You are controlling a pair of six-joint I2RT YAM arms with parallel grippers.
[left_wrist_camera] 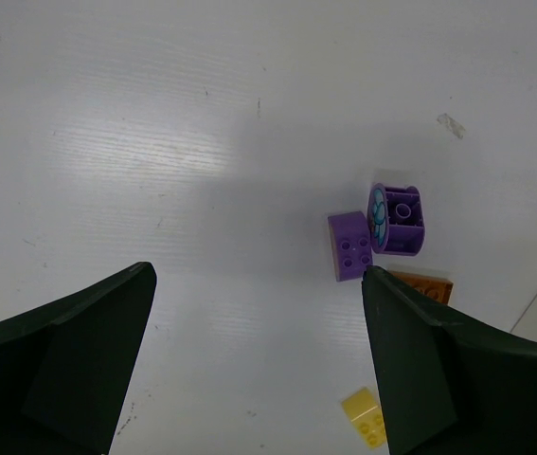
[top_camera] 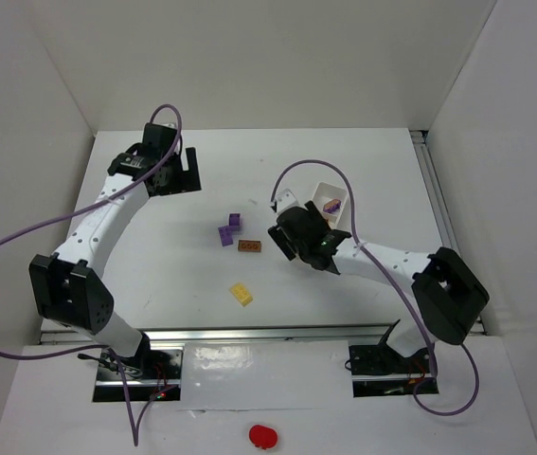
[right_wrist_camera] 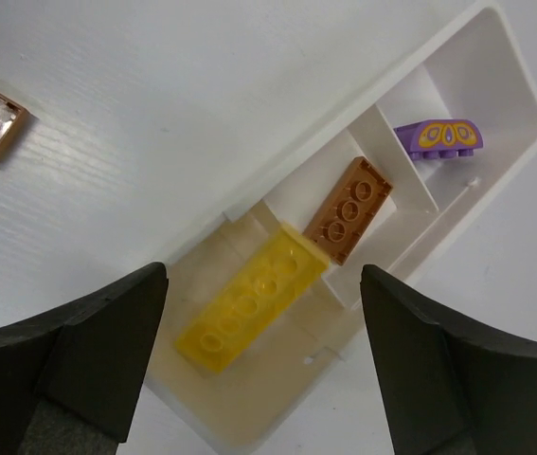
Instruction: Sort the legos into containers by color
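Red blob (top_camera: 262, 435) lies nearest; farther out rest a loose yellow brick (top_camera: 241, 294), a loose brown brick (top_camera: 249, 246) and a purple pair (top_camera: 226, 235). Left gripper (left_wrist_camera: 259, 273) gapes empty above bare table (left_wrist_camera: 154, 142) (purple pair just ahead). Right gripper (right_wrist_camera: 263, 270), spread wide, hovers over the white tray (right_wrist_camera: 510, 66) holding yellow plate (right_wrist_camera: 254, 308), brown plate (right_wrist_camera: 349, 210) and purple piece (right_wrist_camera: 443, 140) in separate compartments.

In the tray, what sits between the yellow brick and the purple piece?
A brown brick, in the middle compartment of the tray, between the yellow brick and the purple piece. The right wrist view shows it.
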